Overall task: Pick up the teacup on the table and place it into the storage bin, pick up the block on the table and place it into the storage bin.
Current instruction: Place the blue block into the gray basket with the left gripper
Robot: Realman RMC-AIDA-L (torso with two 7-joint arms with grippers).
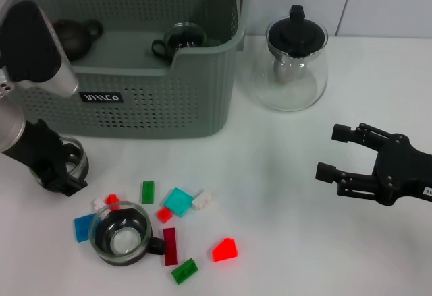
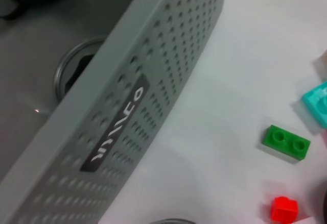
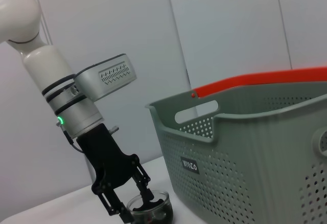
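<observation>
A glass teacup (image 1: 73,158) stands on the table (image 1: 283,242) in front of the storage bin (image 1: 155,110). My left gripper (image 1: 62,171) is down at it, open, one finger on each side of its rim; the right wrist view shows this gripper (image 3: 134,209) and teacup (image 3: 153,212). A second glass teacup (image 1: 121,234) sits near the front edge among several blocks, such as a teal one (image 1: 179,201) and a red one (image 1: 225,249). Off to the right, my right gripper (image 1: 328,152) hovers open and empty.
Inside the bin lie a dark teapot (image 1: 74,36) and a glass cup (image 1: 182,38). A glass teapot (image 1: 293,63) with a black lid stands right of the bin. The left wrist view shows the bin wall (image 2: 143,81), a green block (image 2: 286,142) and a red block (image 2: 284,208).
</observation>
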